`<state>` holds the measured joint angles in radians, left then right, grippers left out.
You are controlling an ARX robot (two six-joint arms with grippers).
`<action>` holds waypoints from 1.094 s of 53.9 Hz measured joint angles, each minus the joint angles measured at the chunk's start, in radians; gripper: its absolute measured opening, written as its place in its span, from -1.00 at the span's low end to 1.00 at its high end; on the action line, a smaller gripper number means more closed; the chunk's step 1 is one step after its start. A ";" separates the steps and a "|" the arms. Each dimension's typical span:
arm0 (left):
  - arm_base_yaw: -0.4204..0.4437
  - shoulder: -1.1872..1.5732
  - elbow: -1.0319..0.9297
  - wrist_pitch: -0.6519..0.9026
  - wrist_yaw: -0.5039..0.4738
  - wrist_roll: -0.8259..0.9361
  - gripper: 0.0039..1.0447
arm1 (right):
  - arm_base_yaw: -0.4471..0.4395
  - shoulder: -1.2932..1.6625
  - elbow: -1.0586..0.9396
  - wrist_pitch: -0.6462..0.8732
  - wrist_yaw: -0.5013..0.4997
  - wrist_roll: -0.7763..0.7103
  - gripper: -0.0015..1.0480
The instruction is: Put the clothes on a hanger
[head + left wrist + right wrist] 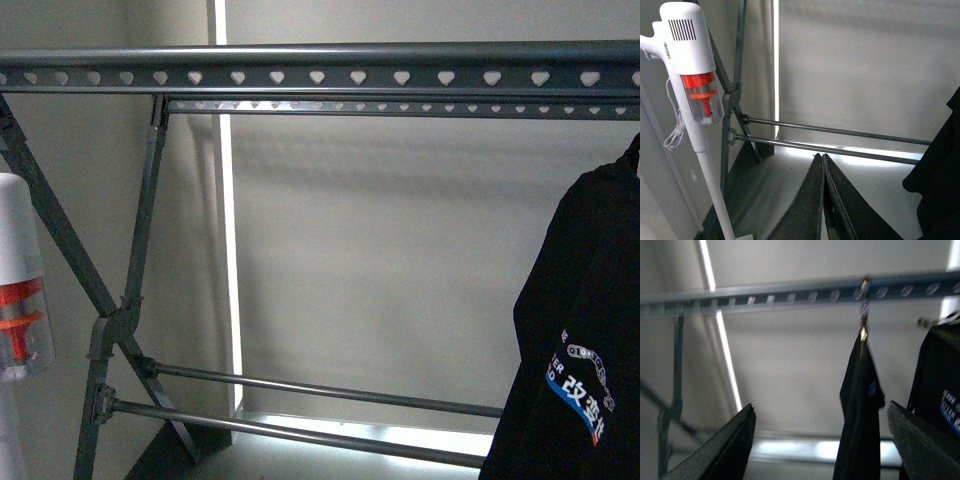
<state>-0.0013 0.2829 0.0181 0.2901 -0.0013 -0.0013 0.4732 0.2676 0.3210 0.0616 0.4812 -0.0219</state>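
The right gripper [820, 440] is spread wide and empty, with a black T-shirt [860, 405] hanging between its fingers from the rack's heart-punched rail [790, 292]. The left gripper [822, 200] is pressed together, low near the rack's two lower bars [840, 140]. A white stick vacuum [695, 75] leans beside the rack's slanted leg [60, 240].
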 joint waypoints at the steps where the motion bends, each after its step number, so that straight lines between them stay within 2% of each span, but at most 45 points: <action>1: 0.000 -0.007 0.000 -0.006 0.001 0.000 -0.94 | 0.002 -0.011 -0.030 -0.019 -0.010 0.001 0.36; 5: 0.000 -0.027 0.000 -0.030 0.001 0.000 -0.94 | -0.031 -0.052 -0.138 -0.028 -0.061 0.005 0.13; 8: 0.000 -0.049 0.000 -0.053 0.001 0.000 -0.94 | -0.123 -0.135 -0.247 -0.029 -0.160 0.006 -0.15; 12: 0.000 -0.079 0.000 -0.079 -0.001 0.000 -0.94 | -0.207 -0.186 -0.271 -0.035 -0.229 0.009 -0.49; 18: 0.000 -0.109 0.000 -0.113 0.000 0.000 -0.94 | -0.281 -0.220 -0.282 -0.044 -0.300 0.011 -0.96; 20: 0.000 -0.165 0.000 -0.187 0.000 0.000 -0.94 | -0.301 -0.240 -0.303 -0.045 -0.318 0.011 -0.95; 21: 0.000 -0.210 0.000 -0.245 0.001 0.000 -0.94 | -0.327 -0.253 -0.312 -0.053 -0.359 0.011 -0.95; 24: 0.000 -0.269 0.000 -0.281 0.000 0.000 -0.94 | -0.426 -0.260 -0.315 -0.062 -0.467 0.011 -0.95; 27: 0.000 -0.277 0.000 -0.286 -0.002 0.000 -0.94 | -0.465 -0.263 -0.315 -0.062 -0.472 0.012 -0.95; 53: 0.000 -0.278 0.000 -0.288 0.000 0.000 -0.94 | -0.470 -0.263 -0.315 -0.062 -0.480 0.011 -0.94; 59: 0.000 -0.278 0.000 -0.288 0.000 -0.001 -0.93 | -0.470 -0.263 -0.315 -0.062 -0.480 0.011 -0.63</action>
<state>-0.0013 0.0044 0.0181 0.0025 -0.0017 -0.0021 0.0029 0.0044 0.0063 -0.0006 0.0017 -0.0105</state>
